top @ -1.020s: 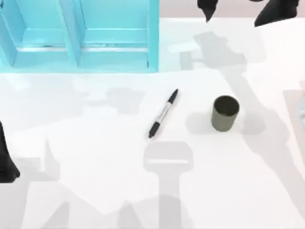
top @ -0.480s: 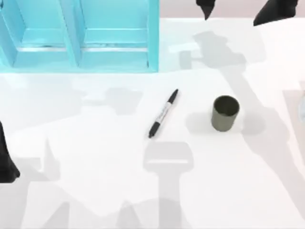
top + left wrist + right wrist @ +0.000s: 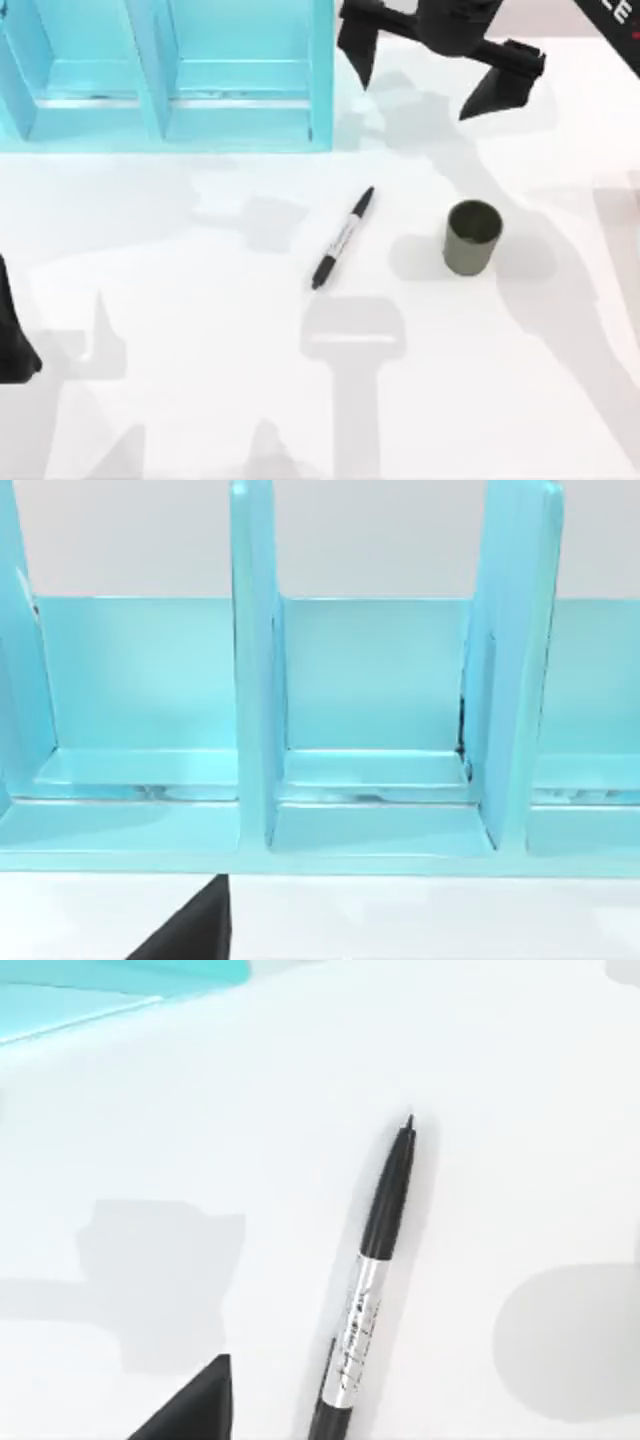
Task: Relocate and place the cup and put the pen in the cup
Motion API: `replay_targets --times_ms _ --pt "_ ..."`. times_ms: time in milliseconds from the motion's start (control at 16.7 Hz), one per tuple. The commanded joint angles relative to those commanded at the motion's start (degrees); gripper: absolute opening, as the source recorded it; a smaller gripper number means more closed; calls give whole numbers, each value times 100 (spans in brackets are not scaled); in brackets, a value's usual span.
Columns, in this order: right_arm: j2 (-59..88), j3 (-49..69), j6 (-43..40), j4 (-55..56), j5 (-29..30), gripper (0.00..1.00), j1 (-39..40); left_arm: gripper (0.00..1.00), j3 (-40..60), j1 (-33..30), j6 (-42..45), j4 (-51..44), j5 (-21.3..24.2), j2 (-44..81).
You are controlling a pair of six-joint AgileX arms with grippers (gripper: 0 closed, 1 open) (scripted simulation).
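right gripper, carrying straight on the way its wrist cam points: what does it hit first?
Probably the pen, lying flat on the white table: it sits near the middle of the right wrist view. The right gripper is open, above the table's far side. The cup stands off-line. Depth is uncertain.

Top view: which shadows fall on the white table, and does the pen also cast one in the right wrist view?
Top view: soft grey arm shadows cross the white table; the olive-grey cylindrical cup casts round ones. Right wrist view: the slim black-and-silver marker pen has only a faint shadow.
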Motion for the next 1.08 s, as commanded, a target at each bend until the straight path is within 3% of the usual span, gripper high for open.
replay_targets --times_ms 420,1080 --pt "-683 -2916 1625 1738 -258 100 589 100 0 0 0 0 0 0" --pt "-580 -3418 1938 2392 -293 100 714 100 0 0 0 0 0 0"
